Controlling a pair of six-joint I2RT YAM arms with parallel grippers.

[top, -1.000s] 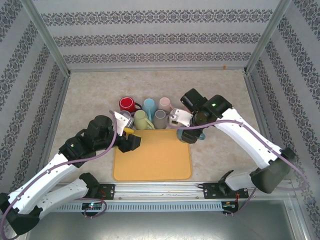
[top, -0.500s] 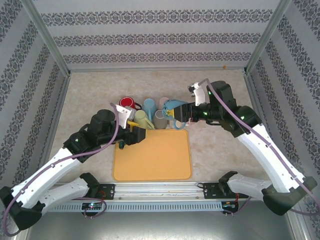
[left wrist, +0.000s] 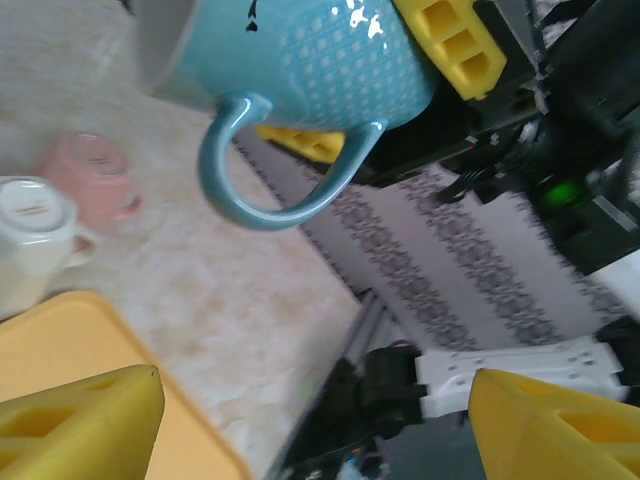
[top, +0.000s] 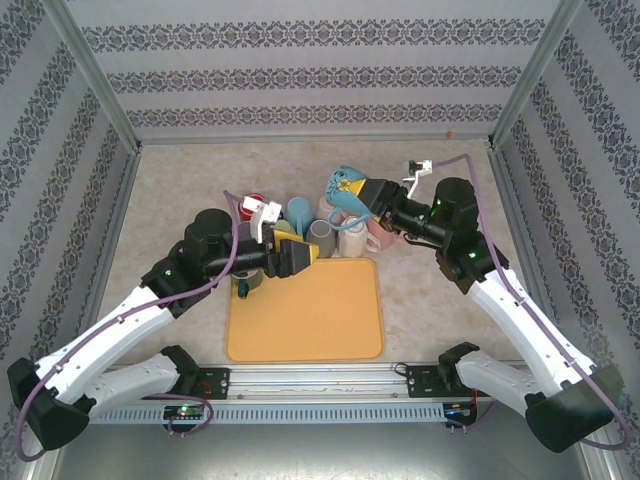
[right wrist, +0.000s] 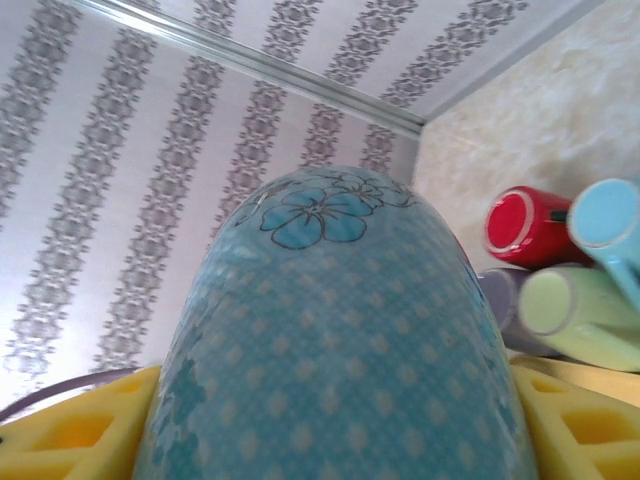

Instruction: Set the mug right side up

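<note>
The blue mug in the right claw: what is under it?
In the left wrist view, a pink mug and a white mug sit on the table below the blue mug, apart from it. From above, the mug hides the spot directly beneath.

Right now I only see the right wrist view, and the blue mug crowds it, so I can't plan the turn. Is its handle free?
Observer: Yes. The left wrist view shows the handle clear of the right gripper clamping the blue mug.
Operator: What's under it?
Observer: From above, it hangs over the mug row behind the orange mat.
Operator: And the left gripper?
Observer: Open, empty, at the mat's far edge.
</note>
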